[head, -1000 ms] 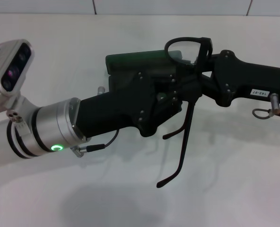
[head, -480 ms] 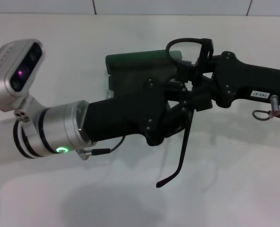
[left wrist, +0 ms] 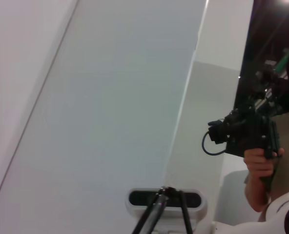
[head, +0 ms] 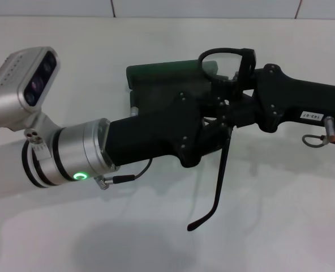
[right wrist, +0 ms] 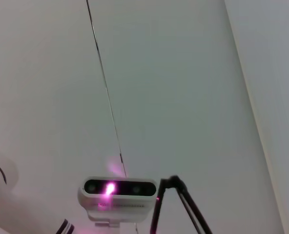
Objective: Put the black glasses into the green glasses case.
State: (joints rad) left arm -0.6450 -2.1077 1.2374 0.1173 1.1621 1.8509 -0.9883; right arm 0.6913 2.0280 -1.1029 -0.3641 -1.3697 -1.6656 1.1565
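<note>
The black glasses [head: 224, 62] hang above the white table in the head view, one lens up and one long temple arm drooping toward the near side. My right gripper [head: 240, 71] reaches in from the right and is shut on the frame beside the lens. My left gripper [head: 215, 122] comes in from the left, pressed close under the glasses and touching the right gripper's body. The green glasses case [head: 162, 73] lies on the table behind the left gripper, only its near edge covered by it. Neither wrist view shows the case.
The white table [head: 280, 215] spreads around both arms, with a tiled wall edge at the back. The left wrist view shows a wall and a person holding a camera [left wrist: 249, 136]. The right wrist view shows a wall and a camera head [right wrist: 117, 190] glowing purple.
My left arm has moved only slightly to the right, still under the glasses. The second temple arm seen hanging a second ago is now hidden behind the left gripper. The right gripper barely moved.
</note>
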